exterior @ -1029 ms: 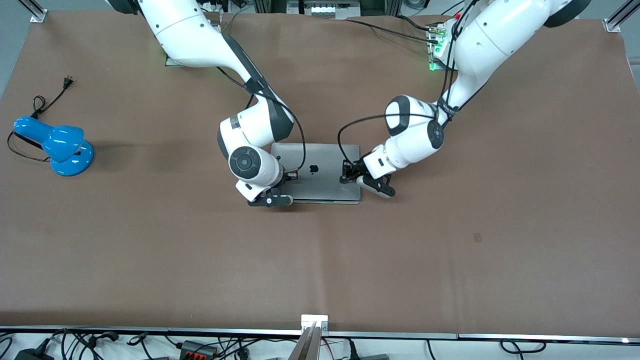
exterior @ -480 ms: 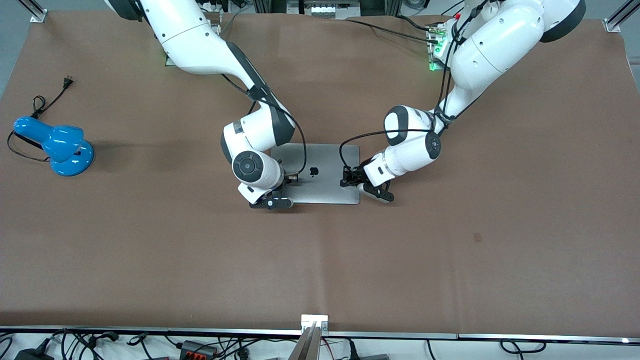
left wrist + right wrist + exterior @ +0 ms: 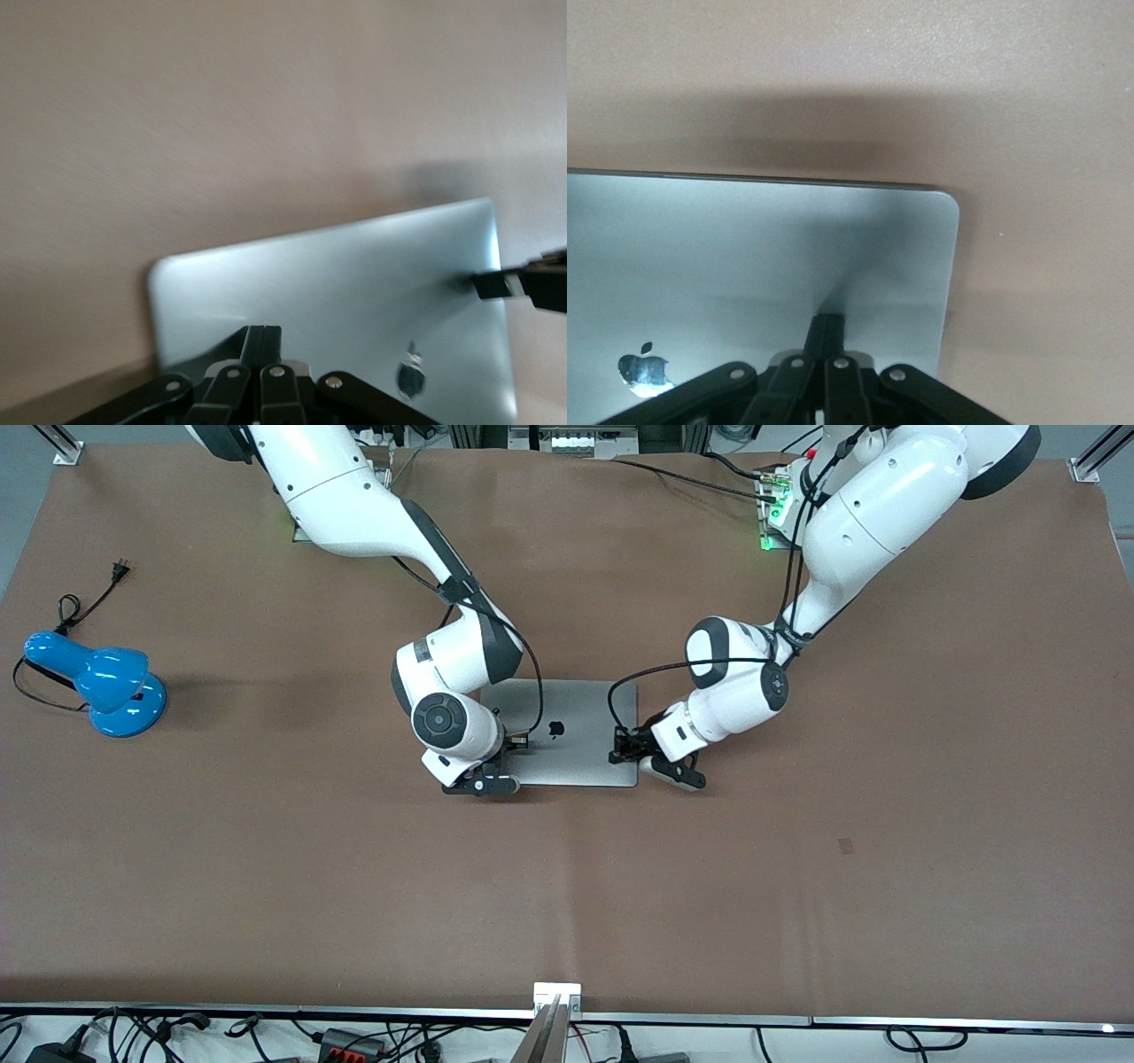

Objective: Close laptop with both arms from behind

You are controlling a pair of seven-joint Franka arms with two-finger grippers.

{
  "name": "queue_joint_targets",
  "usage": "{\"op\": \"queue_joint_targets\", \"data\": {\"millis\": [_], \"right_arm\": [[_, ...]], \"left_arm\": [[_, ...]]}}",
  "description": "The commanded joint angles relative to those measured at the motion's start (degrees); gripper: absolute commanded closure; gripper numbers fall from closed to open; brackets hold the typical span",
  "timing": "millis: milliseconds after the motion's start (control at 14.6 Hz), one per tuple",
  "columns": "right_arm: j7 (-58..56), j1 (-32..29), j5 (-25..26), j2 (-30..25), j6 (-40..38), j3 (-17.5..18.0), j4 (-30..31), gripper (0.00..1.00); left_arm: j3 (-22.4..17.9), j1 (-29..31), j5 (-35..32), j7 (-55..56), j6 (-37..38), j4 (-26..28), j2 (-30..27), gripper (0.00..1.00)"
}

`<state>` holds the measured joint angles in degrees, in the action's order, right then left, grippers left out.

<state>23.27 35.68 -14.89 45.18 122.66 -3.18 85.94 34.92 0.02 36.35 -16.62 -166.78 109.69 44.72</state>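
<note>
Lid now flat: the laptop, mid-counter, looks fully closed, a thin gap a second ago gone, left end effector and right end effector pressed together on it.

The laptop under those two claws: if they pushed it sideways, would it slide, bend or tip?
The laptop lies flat and shut on the brown table cover, so tipping seems unlikely. Its smooth metal lid looks stiff, so it would probably slide as one piece. The shut left gripper and right gripper might skid on it.
</note>
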Motion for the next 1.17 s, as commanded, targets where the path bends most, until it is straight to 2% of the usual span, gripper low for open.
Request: {"op": "queue_joint_targets", "data": {"millis": [0,343,618,892,1098], "right_arm": [[-0.16,0.26,1.35,0.0,-0.4,-0.24,-1.83,1.0],[-0.51,0.18,3.89,-6.32,-6.8,-3.5,-1.74,1.0],[-0.86,0.18,3.99,-10.37,-12.69,-6.83,-0.95,1.0],[-7.43,0.18,4.25,-14.14,-15.86,-11.13,2.38,1.0],[-11.49,0.26,4.25,-15.39,-19.12,-14.65,2.56,1.0]], "left_arm": [[-0.64,4.54,0.39,-1.93,7.22,1.23,-5.06,1.0],[-1.34,10.16,0.3,-1.93,23.93,-0.52,-12.54,1.0],[-2.13,15.09,0.13,-2.19,41.14,-7.89,-12.73,1.0],[-4.5,15.54,-12.15,-0.79,51.36,-15.72,-12.55,1.0],[-5.91,17.02,-17.88,1.49,56.72,-16.97,-13.25,0.99]]}}
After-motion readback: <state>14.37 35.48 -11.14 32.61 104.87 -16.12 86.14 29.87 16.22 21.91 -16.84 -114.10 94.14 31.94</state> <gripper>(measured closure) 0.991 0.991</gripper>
